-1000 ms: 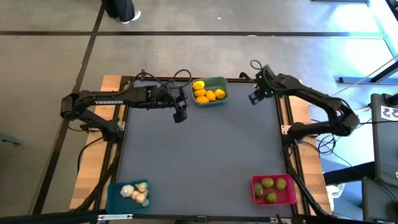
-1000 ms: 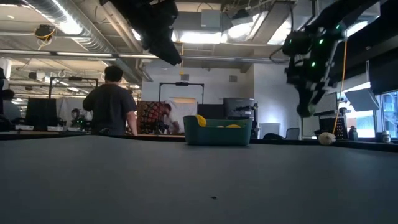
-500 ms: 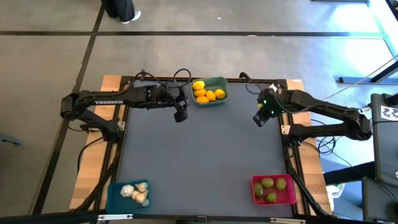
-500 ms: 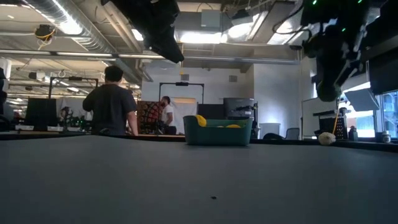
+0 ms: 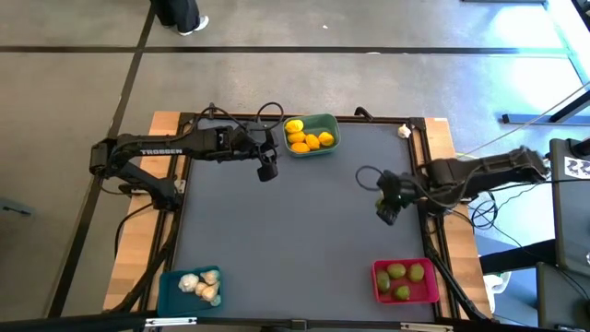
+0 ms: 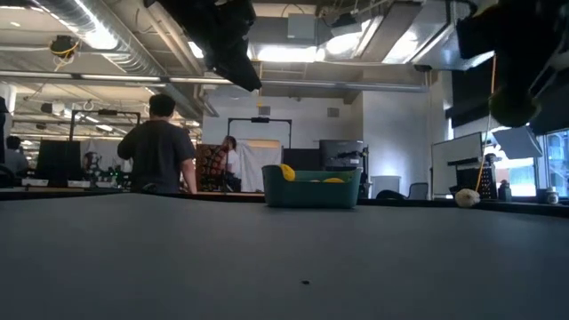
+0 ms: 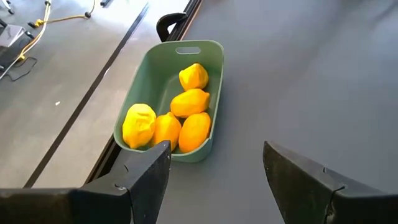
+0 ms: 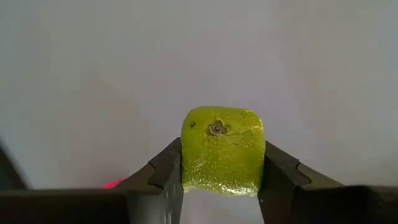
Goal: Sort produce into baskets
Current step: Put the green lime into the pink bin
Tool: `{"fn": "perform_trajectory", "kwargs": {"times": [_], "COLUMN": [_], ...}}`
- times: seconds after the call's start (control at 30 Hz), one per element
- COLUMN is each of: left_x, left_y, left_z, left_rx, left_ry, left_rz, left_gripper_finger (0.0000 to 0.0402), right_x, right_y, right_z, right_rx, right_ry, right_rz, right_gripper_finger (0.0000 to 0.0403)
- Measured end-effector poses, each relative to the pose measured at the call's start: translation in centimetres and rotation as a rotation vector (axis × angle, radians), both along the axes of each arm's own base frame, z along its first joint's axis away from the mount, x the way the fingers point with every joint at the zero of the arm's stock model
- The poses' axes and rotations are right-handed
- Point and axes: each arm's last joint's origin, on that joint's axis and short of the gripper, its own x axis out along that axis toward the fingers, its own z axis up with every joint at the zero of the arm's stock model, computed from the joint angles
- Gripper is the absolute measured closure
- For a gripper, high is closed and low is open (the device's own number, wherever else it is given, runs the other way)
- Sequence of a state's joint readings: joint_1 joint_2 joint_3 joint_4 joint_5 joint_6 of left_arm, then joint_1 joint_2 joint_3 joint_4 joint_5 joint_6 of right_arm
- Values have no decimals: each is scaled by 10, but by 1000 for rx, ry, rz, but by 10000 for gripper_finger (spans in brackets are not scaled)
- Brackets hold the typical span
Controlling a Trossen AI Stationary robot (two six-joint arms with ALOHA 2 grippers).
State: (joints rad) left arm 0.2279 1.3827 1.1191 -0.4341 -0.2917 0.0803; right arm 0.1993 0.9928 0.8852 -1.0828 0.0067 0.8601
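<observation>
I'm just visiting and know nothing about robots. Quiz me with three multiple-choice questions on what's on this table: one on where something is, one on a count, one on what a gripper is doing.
1. Where does the green basket of lemons sit?
A. at the table's far edge, near the left gripper
B. at the near right corner
C. in the table's middle

2. How many limes lie in the pink basket?
A. one
B. four
C. six

3. What is the right gripper doing?
A. hanging open with nothing in it
B. clamping a lime between its fingers
C. holding a garlic bulb

Answers:
1. A: the high view shows the green basket by the far edge, beside the left gripper.
2. B: four limes show in the pink basket.
3. B: the right wrist view shows the right gripper shut on a lime, above the table.
</observation>
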Motion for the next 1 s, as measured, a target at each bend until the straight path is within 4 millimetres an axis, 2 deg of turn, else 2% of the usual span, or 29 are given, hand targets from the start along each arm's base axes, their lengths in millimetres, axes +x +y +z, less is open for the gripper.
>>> {"fn": "perform_trajectory", "kwargs": {"times": [0.3,0.57,0.73,1.0], "left_x": [0,1,1,1], "left_y": [0,0,0,0], "left_z": [0,1,1,1], "left_rx": [-1,0,-4,-6], "left_ry": [-2,-13,-14,-19], "left_rz": [1,3,6,9], "left_gripper_finger": [150,150,150,150], "right_x": [-7,-18,-24,-29], "right_y": [61,113,142,180], "right_z": [6,-4,-19,-53], "right_rx": [168,297,320,320], "right_ry": [-105,-33,43,245], "right_rz": [110,131,126,154], "right_gripper_finger": [255,255,255,255]}}
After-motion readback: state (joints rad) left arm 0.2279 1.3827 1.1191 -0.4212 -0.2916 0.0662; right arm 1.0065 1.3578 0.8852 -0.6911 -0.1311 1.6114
